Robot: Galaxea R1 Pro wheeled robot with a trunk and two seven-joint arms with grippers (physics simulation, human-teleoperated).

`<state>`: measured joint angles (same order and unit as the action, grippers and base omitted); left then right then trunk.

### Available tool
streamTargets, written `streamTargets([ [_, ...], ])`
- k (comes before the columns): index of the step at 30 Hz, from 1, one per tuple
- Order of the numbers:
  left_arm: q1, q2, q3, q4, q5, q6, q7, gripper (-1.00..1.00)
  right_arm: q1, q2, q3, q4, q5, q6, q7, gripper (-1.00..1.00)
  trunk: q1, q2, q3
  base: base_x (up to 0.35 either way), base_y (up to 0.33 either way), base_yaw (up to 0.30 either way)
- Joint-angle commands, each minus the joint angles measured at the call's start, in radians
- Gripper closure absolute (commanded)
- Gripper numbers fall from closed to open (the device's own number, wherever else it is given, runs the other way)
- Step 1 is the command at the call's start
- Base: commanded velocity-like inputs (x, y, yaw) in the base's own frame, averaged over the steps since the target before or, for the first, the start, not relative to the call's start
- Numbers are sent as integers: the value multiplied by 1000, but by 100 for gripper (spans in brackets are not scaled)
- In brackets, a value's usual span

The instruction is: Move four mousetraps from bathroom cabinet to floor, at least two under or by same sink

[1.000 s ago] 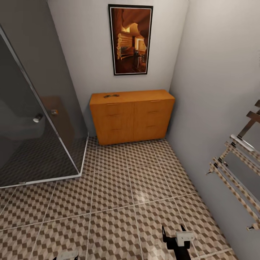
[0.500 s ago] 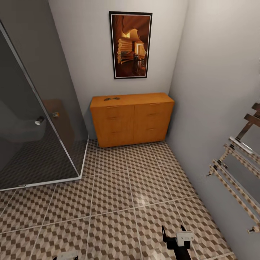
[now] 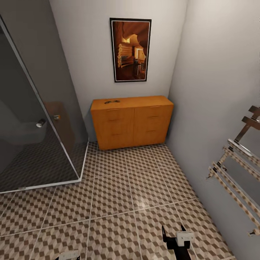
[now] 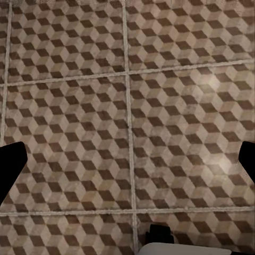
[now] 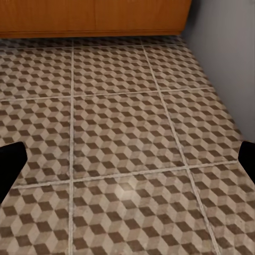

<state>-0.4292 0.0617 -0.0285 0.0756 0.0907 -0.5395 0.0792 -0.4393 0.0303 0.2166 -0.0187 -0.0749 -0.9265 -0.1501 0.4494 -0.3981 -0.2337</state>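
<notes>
Backing off a little, the head camera has made the whole room slide down the picture since a second ago: the painting (image 3: 130, 50) and the cabinet (image 3: 131, 121) sit lower and smaller, while nothing in the room itself has shifted.

From the left, a dark glass shower enclosure (image 3: 34, 119) stands in the corner with a small round knob (image 3: 40, 123) on its door. Next to it, against the far wall, the orange-brown cabinet has all its drawer fronts closed. Something small and dark lies on its top near the left end (image 3: 112, 102); it may be mousetraps, but it is too small to tell. On the right wall hangs a chrome towel rail (image 3: 236, 169).

The left gripper (image 3: 68, 255) barely shows at the bottom edge of the head view; in its wrist view the fingertips (image 4: 11, 164) stand wide apart over bare tiles, nothing between them. The right gripper (image 3: 177, 236) is likewise spread wide and empty, its fingertips (image 5: 10, 159) at the frame's edges.

The cabinet lies straight ahead, well apart from both grippers, its long side across the robot's path. The right wrist view catches the cabinet's base, so I'd judge neither arm much nearer. The bathroom floor (image 3: 119, 195) between them carries no obstacle.
</notes>
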Motion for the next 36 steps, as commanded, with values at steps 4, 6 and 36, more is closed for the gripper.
streamTargets([
  [4, -2, 0, -4, 4, 9, -7, -2, -100, -1, -1, 9, 1, -8, -3, -3, -100, 1, -2, 5, 0, 0, 0],
  [6, -2, 0, -4, 4, 9, -7, -2, -100, -1, -1, 9, 0, -7, -2, -3, -100, 1, -2, 8, 0, 0, 0],
  [36, -2, 0, -4, 4, 9, -7, -3, -100, -1, -3, 9, 1, -6, -2, -3, -100, 1, -2, 13, 0, 0, 0],
])
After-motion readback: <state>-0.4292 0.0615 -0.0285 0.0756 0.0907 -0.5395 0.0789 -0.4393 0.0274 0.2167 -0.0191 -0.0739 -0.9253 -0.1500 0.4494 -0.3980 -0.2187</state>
